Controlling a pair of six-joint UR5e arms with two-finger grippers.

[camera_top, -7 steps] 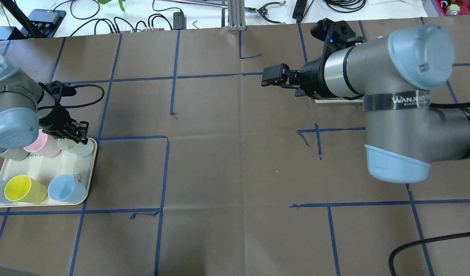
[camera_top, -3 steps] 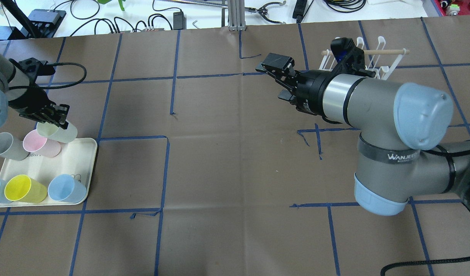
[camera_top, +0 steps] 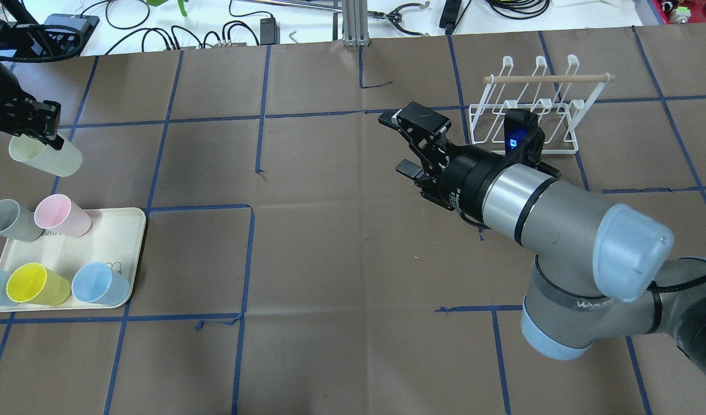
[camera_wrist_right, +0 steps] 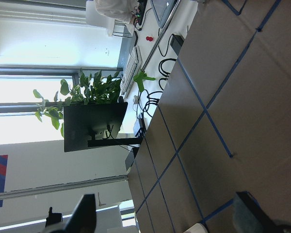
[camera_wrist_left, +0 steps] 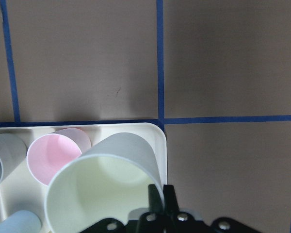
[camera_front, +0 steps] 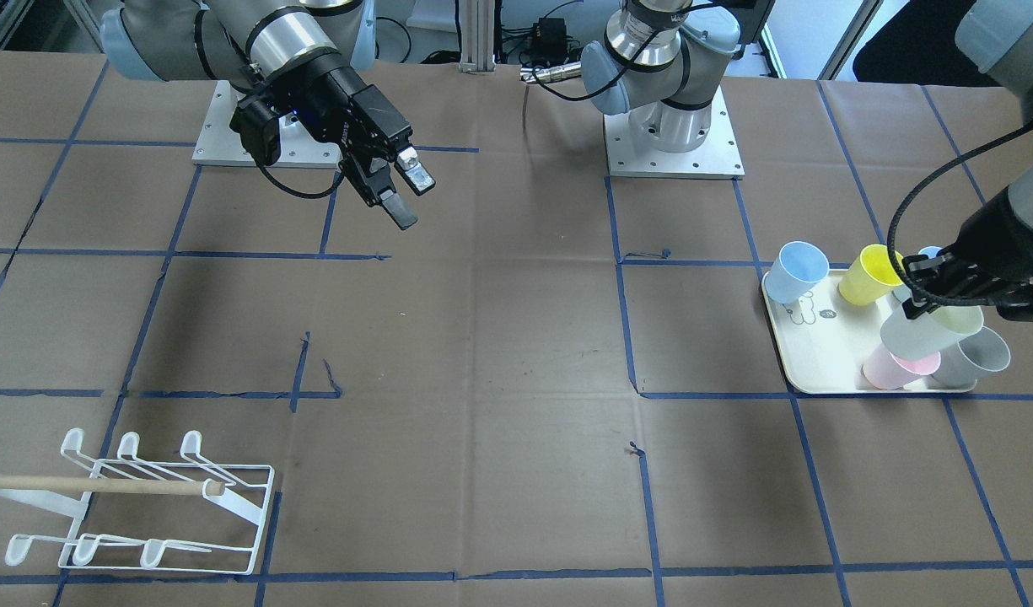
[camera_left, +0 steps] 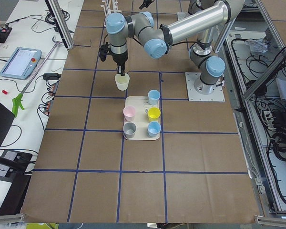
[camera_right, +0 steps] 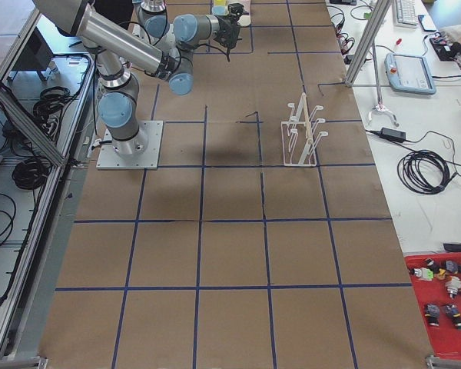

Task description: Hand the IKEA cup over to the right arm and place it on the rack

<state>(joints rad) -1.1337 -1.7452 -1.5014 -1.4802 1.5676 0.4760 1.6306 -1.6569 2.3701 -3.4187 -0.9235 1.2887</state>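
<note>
Brown paper taped into blue squares covers the table (camera_top: 329,242). Hanging mouth-up in the air near the cream tray (camera_top: 119,230), the pale IKEA cup (camera_top: 46,158) sits just below the left gripper (camera_wrist_left: 161,196), whose fingers pinch its rim wall. The right gripper (camera_top: 396,144), fingers spread and empty, is well apart from the cup and points toward it, with the rack (camera_top: 546,78) just behind.

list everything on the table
cream plastic tray: one, cream, robot's left side
pale green plastic cup: one, green, held clear of the tray
light blue plastic cups: two, blue, tray's near row
yellow plastic cup: one, yellow, between them
pink plastic cup: one, pink, tray's far row
grey plastic cup: one, grey, beside the pink
white wire rack with wooden dowel: one, white, far right
left gripper: one, black, shut on the green cup
right gripper: one, black, open, raised
</note>
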